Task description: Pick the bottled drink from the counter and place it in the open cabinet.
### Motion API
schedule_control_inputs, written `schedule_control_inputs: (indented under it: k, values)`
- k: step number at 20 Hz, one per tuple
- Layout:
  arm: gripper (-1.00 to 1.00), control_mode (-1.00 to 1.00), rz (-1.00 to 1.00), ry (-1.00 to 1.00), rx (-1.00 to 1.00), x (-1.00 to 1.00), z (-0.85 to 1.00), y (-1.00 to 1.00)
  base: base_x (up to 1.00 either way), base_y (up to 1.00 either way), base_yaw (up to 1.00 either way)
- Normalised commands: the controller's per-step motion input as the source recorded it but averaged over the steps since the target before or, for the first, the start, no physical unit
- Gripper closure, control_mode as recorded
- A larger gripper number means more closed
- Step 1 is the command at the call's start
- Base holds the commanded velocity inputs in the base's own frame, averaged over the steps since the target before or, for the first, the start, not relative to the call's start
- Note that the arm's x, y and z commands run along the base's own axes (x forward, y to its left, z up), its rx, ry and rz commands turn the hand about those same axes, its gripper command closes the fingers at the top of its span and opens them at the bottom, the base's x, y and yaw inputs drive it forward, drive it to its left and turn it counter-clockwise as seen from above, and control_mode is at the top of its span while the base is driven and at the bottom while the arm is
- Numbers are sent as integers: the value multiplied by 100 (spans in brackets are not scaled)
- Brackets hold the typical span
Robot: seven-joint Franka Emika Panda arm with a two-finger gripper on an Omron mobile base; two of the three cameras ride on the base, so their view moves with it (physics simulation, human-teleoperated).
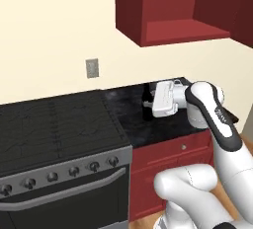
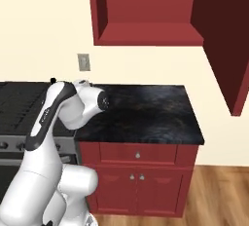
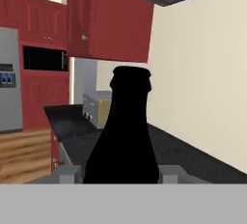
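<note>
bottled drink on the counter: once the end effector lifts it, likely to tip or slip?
The bottled drink looks rigid, so it probably won't flex in the shut end effector. It is tall with a narrow neck and stands upright on the counter, so it may tip if set down crooked in the open cabinet. Its smooth contoured body could slip.

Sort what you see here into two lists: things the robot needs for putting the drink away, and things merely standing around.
Needed for the job:
- bottled drink, gripped by the hand
- counter
- open cabinet

Just standing around:
- stove
- wall outlet
- toaster
- fridge
</note>
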Motion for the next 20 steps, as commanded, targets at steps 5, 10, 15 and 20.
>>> schedule_control_inputs:
  k: [5, 10, 15, 20]
  values:
    - [100, 100, 0, 0, 0, 0, 0, 0, 80, 0, -3]
    - [100, 100, 0, 0, 0, 0, 0, 0, 13, -49, 0]
    - [100, 100, 0, 0, 0, 0, 0, 0, 0, -34, 0]
    - [100, -100, -1, 0, 0, 0, 2, 0, 0, 0, 0]
